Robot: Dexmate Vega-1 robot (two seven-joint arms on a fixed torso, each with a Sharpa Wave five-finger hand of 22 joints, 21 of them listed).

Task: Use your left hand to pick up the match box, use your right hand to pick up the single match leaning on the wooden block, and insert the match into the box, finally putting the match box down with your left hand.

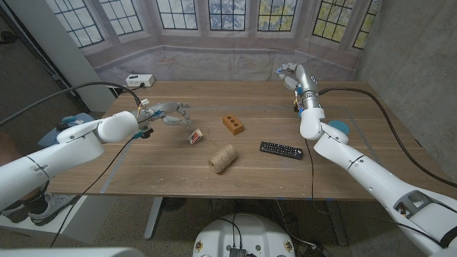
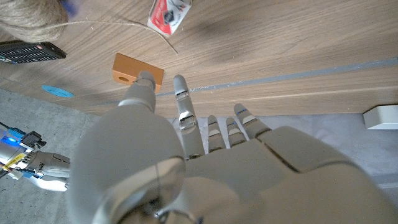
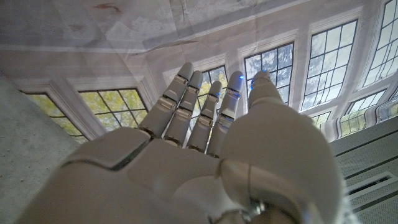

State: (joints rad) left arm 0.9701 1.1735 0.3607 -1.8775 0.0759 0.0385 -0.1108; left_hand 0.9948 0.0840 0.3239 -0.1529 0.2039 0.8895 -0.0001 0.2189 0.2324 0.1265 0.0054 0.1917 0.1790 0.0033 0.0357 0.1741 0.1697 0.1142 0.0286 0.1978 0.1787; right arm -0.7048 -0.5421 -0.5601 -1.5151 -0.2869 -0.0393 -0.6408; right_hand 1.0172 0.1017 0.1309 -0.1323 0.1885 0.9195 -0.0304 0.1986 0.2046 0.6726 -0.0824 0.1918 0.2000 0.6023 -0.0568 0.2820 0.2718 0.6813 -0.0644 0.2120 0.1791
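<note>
Head view: the left hand [image 1: 166, 113] hovers with fingers spread and empty, just beside and behind the match box [image 1: 195, 136], which lies on the wooden table [image 1: 343, 182] between that hand and the wooden block [image 1: 233, 123]. The right hand [image 1: 291, 75], likewise empty with thumb and index tips close together, is raised near the table's far right edge, well apart from the block. A twine spool [image 1: 222, 158] and a remote control [image 1: 280, 150] lie nearer the front. The match box's long axis runs obliquely, its near end angled toward the robot's left and its far end toward the block; whether its drawer is open cannot be told. The single match is too small to resolve in this view; a thin pale sliver close to the box in the left wrist view may be it or a loose twine strand. Judged risks: the left fingers, closing from the side, could push the light box along the table rather than grip it, or nudge it into the block and dislodge a match leaning there; the right hand's long reach leaves room for misaligned pinching of so thin an object.
</note>
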